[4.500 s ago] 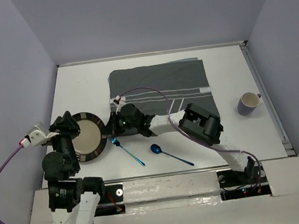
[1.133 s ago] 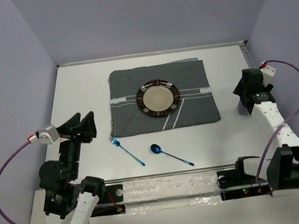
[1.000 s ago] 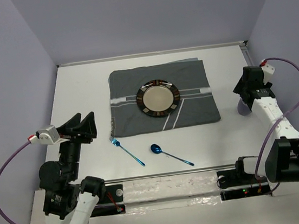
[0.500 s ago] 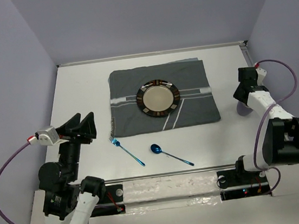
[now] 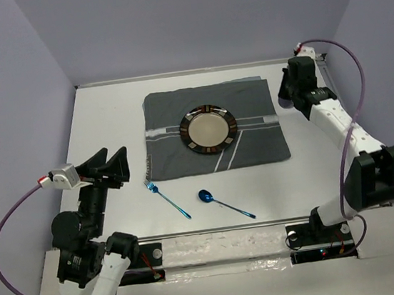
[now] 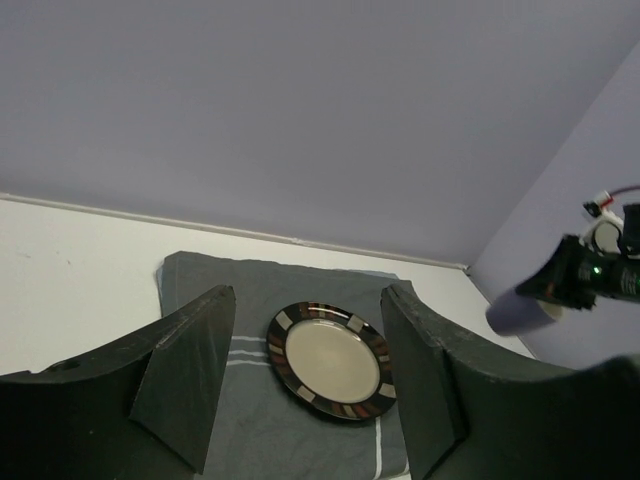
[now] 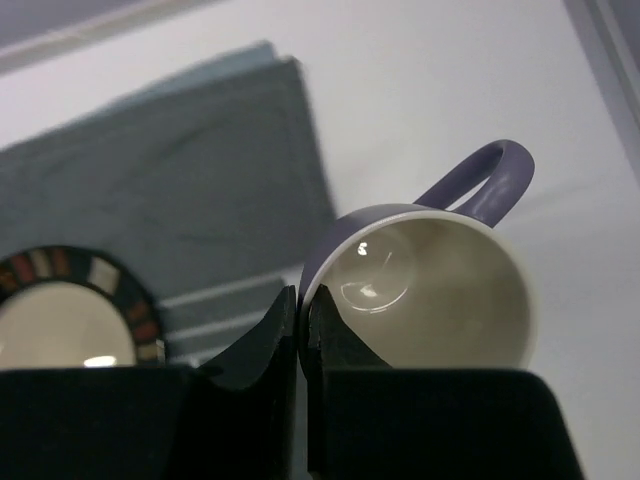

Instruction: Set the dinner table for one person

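Note:
A purple mug [image 7: 440,280] with a cream inside hangs in the air, and my right gripper [image 7: 302,300] is shut on its rim, one finger inside and one outside. In the top view the mug [image 5: 284,99] and right gripper [image 5: 292,87] are by the far right corner of the grey striped mat [image 5: 249,105]. A dark-rimmed plate [image 5: 209,128] sits on the mat, on the white dinner table [image 5: 107,115]. A blue fork [image 5: 167,199] and a blue spoon [image 5: 224,204] lie in front of the mat. My left gripper [image 5: 109,165] stands open and empty, raised near the left edge.
Through the left wrist view the plate [image 6: 330,358] shows between the open fingers, with the mug [image 6: 525,310] at the right. A metal rail [image 5: 358,145] runs along the table's right edge. Purple walls close in the back and both sides.
My right gripper shut on the mug's rim at the right side of the table, lifted it and carried it back toward the mat's far right corner. The left arm moved a short way and its gripper opened wider.

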`<state>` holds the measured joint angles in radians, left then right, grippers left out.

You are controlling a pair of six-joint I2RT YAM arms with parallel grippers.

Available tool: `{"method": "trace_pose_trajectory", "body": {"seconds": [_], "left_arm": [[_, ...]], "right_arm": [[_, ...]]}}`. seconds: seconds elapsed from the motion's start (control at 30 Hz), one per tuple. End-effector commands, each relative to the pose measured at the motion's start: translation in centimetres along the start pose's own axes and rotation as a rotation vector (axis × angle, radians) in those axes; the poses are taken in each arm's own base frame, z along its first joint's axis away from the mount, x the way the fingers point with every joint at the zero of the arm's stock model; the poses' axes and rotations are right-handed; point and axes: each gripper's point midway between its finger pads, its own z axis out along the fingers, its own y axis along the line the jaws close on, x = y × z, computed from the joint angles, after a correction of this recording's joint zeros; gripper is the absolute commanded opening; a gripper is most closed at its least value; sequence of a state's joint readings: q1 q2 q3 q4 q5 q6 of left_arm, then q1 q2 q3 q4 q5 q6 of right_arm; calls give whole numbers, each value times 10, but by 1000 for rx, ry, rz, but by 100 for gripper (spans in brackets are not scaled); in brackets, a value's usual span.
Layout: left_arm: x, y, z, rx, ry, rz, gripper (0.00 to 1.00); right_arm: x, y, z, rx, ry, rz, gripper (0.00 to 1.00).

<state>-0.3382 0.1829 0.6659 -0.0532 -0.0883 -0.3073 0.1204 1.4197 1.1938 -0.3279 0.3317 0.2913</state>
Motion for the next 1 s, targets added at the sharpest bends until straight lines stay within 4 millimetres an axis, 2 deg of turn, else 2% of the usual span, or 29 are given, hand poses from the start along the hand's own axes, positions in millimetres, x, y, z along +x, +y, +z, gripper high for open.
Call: {"method": "trace_pose_trajectory", "body": {"seconds": [0.0, 0.07, 0.1, 0.13, 0.17, 0.33, 0.37, 0.4, 0.43, 0.5, 0.57, 0.77, 0.87, 0.97], "left_arm": [[-1, -3, 6, 19, -8, 19, 73], [-1, -3, 6, 19, -8, 20, 75], [-2, -3, 6, 19, -8, 20, 75], [-1, -3, 7, 19, -5, 21, 75], [0, -3, 7, 20, -3, 21, 76], [2, -2, 10, 14, 8, 20, 75], [3, -3, 10, 15, 10, 20, 75], [3, -3, 10, 19, 13, 21, 74], [3, -3, 10, 19, 12, 23, 74], [4, -4, 11, 24, 17, 22, 74], [4, -4, 11, 22, 18, 25, 74], [5, -2, 13, 11, 22, 23, 74], [5, -1, 13, 4, 21, 23, 74], [6, 0, 14, 1, 23, 25, 74]], "right_arm": [[-73, 58, 7, -197, -149, -83, 0], [-83, 82, 25, -255, -145, -130, 0], [-70, 88, 48, -255, -102, -153, 0], [-86, 93, 41, -271, -130, -156, 0], [-87, 102, 57, -281, -101, -178, 0], [-85, 127, 91, -316, -56, -234, 0], [-81, 127, 96, -312, -30, -248, 0], [-70, 130, 110, -314, -1, -265, 0], [-80, 139, 108, -326, -21, -268, 0], [-67, 142, 122, -327, 19, -275, 0], [-67, 143, 126, -324, 22, -271, 0], [-40, 149, 146, -321, 73, -281, 0], [-28, 145, 159, -292, 93, -293, 0], [-22, 145, 168, -289, 103, -308, 0]]}}
